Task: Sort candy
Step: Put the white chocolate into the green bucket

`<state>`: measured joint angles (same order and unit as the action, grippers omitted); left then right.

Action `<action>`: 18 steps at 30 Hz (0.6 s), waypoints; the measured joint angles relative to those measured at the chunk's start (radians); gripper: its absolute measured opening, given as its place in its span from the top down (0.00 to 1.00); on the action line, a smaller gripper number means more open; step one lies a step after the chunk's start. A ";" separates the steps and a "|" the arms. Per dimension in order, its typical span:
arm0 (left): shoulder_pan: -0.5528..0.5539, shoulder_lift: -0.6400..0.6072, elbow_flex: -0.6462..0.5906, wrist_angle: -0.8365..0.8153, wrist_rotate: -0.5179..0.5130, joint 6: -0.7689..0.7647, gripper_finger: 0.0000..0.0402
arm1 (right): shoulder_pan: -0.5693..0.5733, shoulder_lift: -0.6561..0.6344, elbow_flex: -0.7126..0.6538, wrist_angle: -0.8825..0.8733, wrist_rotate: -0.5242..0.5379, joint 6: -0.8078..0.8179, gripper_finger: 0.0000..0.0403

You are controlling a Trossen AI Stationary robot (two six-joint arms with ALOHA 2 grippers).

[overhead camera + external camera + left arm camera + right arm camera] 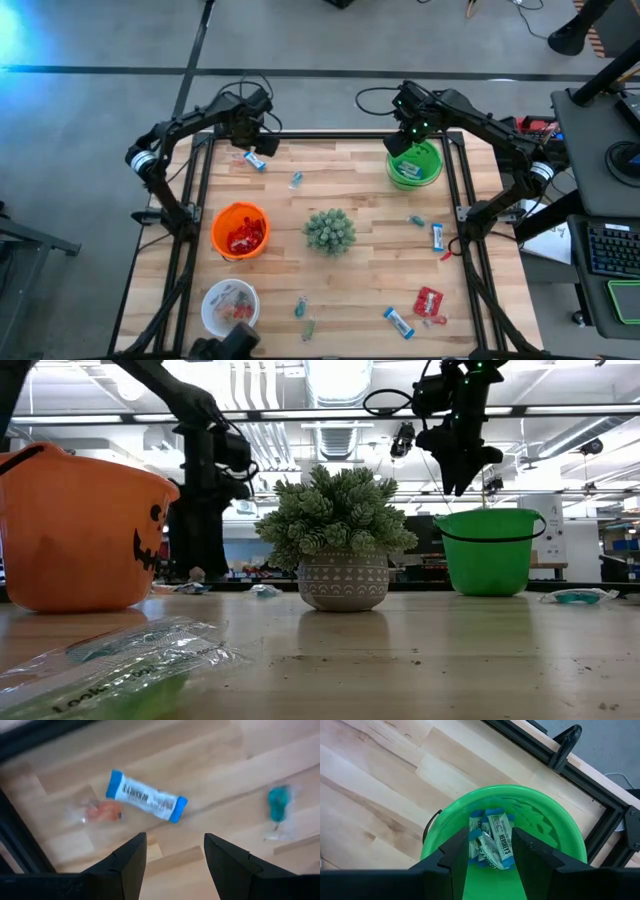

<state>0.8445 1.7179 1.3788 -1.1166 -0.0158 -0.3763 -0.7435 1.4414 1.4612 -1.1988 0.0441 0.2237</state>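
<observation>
Candy bars in bucket beneath right pincer

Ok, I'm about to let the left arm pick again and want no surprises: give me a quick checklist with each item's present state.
1. Left gripper jaws open: ok.
2. Blue-and-white bar lies ahead of the left gripper, flat on the table: ok.
3. Bar free of neighbours: not ok, an orange sweet lies right beside it.
4. Right gripper over the green bucket: ok.
5. Right jaws empty: ok; bars show below them.
6. Left arm clear of the plant: ok.
</observation>
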 joint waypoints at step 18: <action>-0.005 -0.021 0.001 -0.274 0.000 0.515 0.55 | 0.002 0.000 0.000 0.000 0.000 0.003 0.66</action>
<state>0.8394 1.6970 1.3800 -1.3906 -0.0154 0.1386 -0.7415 1.4414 1.4612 -1.1992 0.0442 0.2266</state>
